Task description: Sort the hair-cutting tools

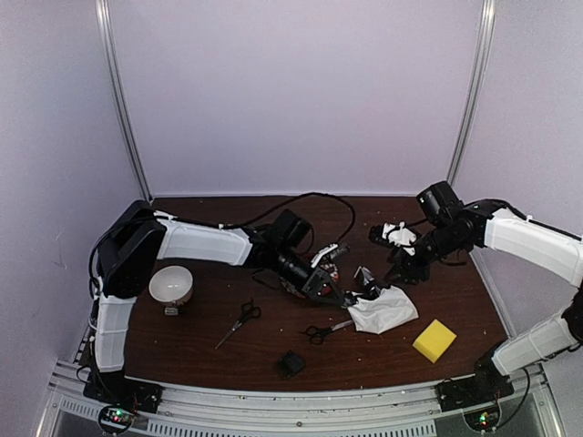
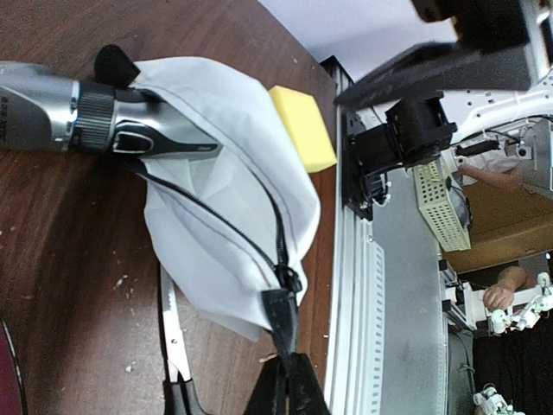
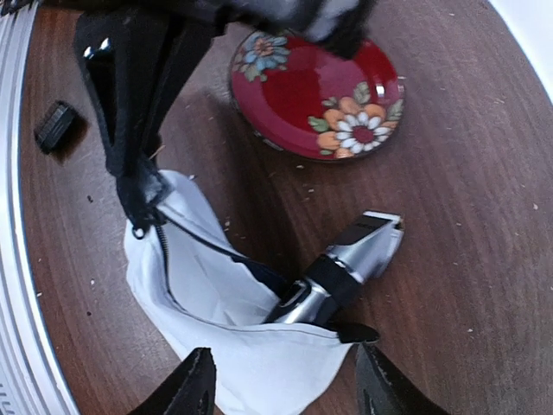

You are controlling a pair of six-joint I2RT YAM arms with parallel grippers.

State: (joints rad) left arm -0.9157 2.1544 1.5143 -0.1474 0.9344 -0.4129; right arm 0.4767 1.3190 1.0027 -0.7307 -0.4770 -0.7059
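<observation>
Tools counted from overhead: two scissors, one clipper, one attachment block. First scissors (image 1: 239,320) lie left of centre on the table (image 1: 182,350). Second scissors (image 1: 319,333) lie at centre, just beside the one white pouch (image 1: 387,311). Attachment block (image 1: 291,364) sits alone near the lower edge. Clipper (image 1: 366,280) lies at the pouch's upper edge, between the left gripper (image 1: 342,296) and the right gripper (image 1: 401,271). One white bowl (image 1: 171,284) stands at left, and one yellow sponge (image 1: 434,340) lies at lower right.

Left wrist view: the left gripper's fingers are clamped together on the black zipper end of the pouch at the bottom of the frame. One end of the clipper rests inside the open pouch mouth, with its silver body out on the wood at upper left. One scissors blade shows at the bottom, just beside the pouch.

Right wrist view: the right gripper's fingers stand apart at the bottom edge, above the pouch, holding nothing. The clipper projects from the pouch toward the right. One red plate (image 3: 285,95) lies above it, apart.
</observation>
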